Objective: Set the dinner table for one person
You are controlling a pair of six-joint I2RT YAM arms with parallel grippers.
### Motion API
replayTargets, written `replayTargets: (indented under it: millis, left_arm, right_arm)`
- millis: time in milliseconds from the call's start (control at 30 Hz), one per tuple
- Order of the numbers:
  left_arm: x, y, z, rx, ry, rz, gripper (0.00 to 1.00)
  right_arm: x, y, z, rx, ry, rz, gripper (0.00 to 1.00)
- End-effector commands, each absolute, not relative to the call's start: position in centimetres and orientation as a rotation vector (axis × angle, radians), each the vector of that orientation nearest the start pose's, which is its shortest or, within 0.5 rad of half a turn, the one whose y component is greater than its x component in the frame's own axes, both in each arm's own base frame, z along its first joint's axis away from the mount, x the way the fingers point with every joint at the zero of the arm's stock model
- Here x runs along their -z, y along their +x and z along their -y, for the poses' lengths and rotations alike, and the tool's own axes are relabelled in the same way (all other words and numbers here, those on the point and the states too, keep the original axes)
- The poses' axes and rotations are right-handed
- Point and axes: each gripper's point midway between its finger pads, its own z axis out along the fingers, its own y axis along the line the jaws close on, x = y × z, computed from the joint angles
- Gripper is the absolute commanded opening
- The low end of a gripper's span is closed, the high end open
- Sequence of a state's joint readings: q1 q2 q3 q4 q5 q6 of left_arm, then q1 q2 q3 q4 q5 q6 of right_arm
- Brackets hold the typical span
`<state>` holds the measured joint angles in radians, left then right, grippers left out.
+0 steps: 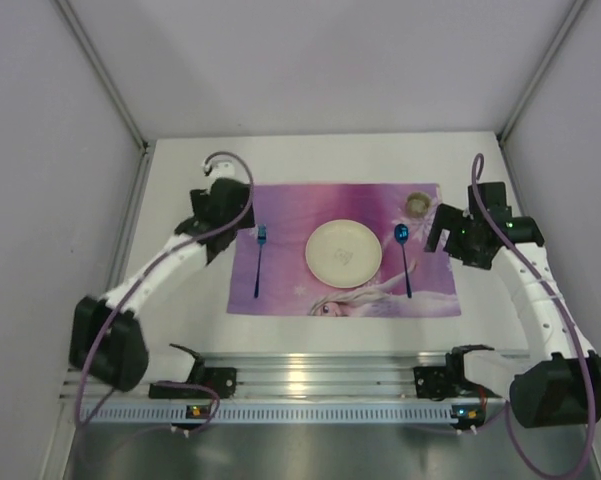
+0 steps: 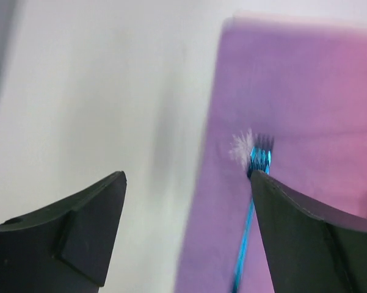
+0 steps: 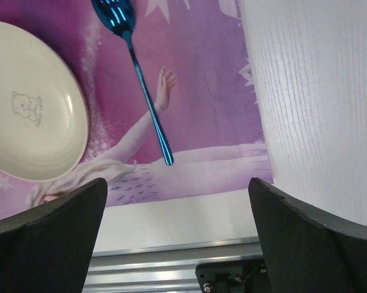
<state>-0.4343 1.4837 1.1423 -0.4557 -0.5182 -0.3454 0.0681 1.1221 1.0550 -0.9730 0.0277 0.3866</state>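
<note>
One large flat white rectangular worktop (image 1: 310,160) fills the cell floor, a ribbed aluminium rail (image 1: 320,375) along its 6 o'clock edge. At its centre lies a purple snowflake-printed rectangular placemat (image 1: 290,205). The left jaws hover at the mat's 9 o'clock edge, spread wide with nothing between them; the right jaws hang just off the 3 o'clock edge, equally spread and empty. A round cream plate (image 1: 343,252) with a small bear print sits mid-mat. A shiny blue metal spoon (image 1: 405,262) lies at the plate's 3 o'clock, a shiny blue metal fork (image 1: 259,262) at its 9 o'clock, both handles toward 6. A small round brownish cup (image 1: 417,203) stands at the plate's 1 o'clock.
</note>
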Motion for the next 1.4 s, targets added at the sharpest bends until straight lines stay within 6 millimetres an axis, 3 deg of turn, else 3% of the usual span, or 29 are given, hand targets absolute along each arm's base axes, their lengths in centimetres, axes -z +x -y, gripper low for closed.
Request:
replayTargets:
  millis: [0,33,67,100,133,167,200,233,300,433,633,733,767,867,900,967,1000,1033,1067,1100,1133,1167,1200,1233,1267,1300,1367]
  left_arm:
    - [-24.9,36.9,6.9,0.001,-0.149,-1.426,0.89]
    - [-24.0,35.7,5.5,-0.042,-0.129,-1.379,0.81]
    - [-22.3,35.1,3.4,-0.094,-0.159,-1.396,0.8]
    - [-20.6,35.2,2.7,-0.132,-0.144,-1.466,0.8]
    - [-17.5,35.0,2.0,-0.196,-0.11,-1.6,0.8]
    - [-16.3,34.8,1.1,-0.232,-0.112,-1.623,0.81]
    - [-15.8,34.5,0.8,-0.244,-0.112,-1.619,0.83]
    - [-16.6,34.5,0.5,-0.222,-0.149,-1.558,0.84]
    - [-15.1,34.6,0.7,-0.151,-0.128,-1.583,0.85]
    - [-11.6,35.6,-0.6,-0.217,-0.119,-1.66,0.84]
    - [-11.2,37.0,0.5,-0.104,-0.074,-1.63,0.8]
    - [-9.1,37.4,0.1,-0.108,-0.077,-1.649,0.79]
    - [-9.5,38.0,0.0,-0.117,-0.081,-1.628,0.79]
    - [-8.7,38.7,-0.5,-0.103,-0.122,-1.684,0.79]
    - [-8.6,38.8,-0.7,-0.106,-0.127,-1.688,0.79]
    - [-8.7,38.8,-0.7,-0.105,-0.128,-1.682,0.8]
    - [-8.7,38.8,-0.7,-0.106,-0.127,-1.682,0.8]
    - [-8.7,38.8,-0.7,-0.105,-0.128,-1.682,0.79]
    - [-8.7,38.8,-0.7,-0.105,-0.128,-1.681,0.78]
    - [-8.8,38.8,-0.7,-0.106,-0.127,-1.679,0.79]
    - [-8.7,38.7,-0.7,-0.106,-0.127,-1.681,0.98]
    - [-8.7,38.7,-0.7,-0.106,-0.127,-1.682,0.99]
    - [-8.7,38.8,-0.7,-0.106,-0.127,-1.682,0.99]
    - [-8.7,38.8,-0.7,-0.106,-0.127,-1.681,0.99]
    - [-8.7,38.8,-0.8,-0.107,-0.128,-1.684,0.99]
    - [-8.8,38.8,-0.7,-0.105,-0.128,-1.681,0.99]
    - [-8.7,38.8,-0.7,-0.106,-0.127,-1.682,0.99]
  right_arm:
    - [-20.1,25.9,-4.3,-0.257,0.39,-2.415,1.0]
    - [-20.6,25.6,-4.3,-0.268,0.4,-2.388,1.0]
    - [-20.7,25.3,-4.4,-0.285,0.437,-2.374,1.0]
    - [-20.7,25.0,-4.5,-0.296,0.45,-2.365,1.0]
    - [-20.7,24.6,-4.8,-0.325,0.454,-2.341,1.0]
    - [-20.5,24.3,-4.9,-0.346,0.483,-2.328,1.0]
    - [-19.7,23.9,-4.9,-0.35,0.497,-2.331,1.0]
    - [-20.2,23.6,-5.0,-0.363,0.494,-2.296,1.0]
    - [-19.6,23.2,-5.0,-0.361,0.506,-2.3,1.0]
    - [-20.2,23.2,-4.6,-0.331,0.486,-2.266,1.0]
    - [-21.9,24.2,-3.6,-0.262,0.441,-2.124,1.0]
    - [-22.3,25.0,-3.9,-0.291,0.394,-2.021,1.0]
    - [-22.4,25.2,-3.9,-0.293,0.383,-1.998,1.0]
    - [-21.6,26.1,-2.6,-0.22,0.41,-1.942,1.0]
    - [-20.4,26.3,-1.7,-0.162,0.432,-1.943,1.0]
    - [-21.3,28.1,-1.5,-0.12,0.321,-1.853,1.0]
    - [-19.3,28.4,-1.5,-0.09,0.261,-1.854,1.0]
    - [-21.3,29.7,-1.9,-0.063,0.112,-1.737,1.0]
    - [-21.5,30.1,-2.2,-0.042,0.026,-1.695,1.0]
    - [-19.2,30.1,-3.0,-0.038,-0.083,-1.705,1.0]
    - [-19.2,30.5,-2.8,0.015,-0.149,-1.659,1.0]
    - [-20.7,31.3,-2.8,0.02,-0.135,-1.56,1.0]
    - [-18.0,31.6,-2.7,0.034,-0.14,-1.595,1.0]
    - [-17.3,31.9,-2.5,0.048,-0.135,-1.59,1.0]
    - [-18.9,32.6,-2.5,0.045,-0.122,-1.498,1.0]
    - [-16.0,33.1,-2.7,0.046,-0.141,-1.561,1.0]
    - [-15.3,33.9,-2.6,0.053,-0.138,-1.545,1.0]
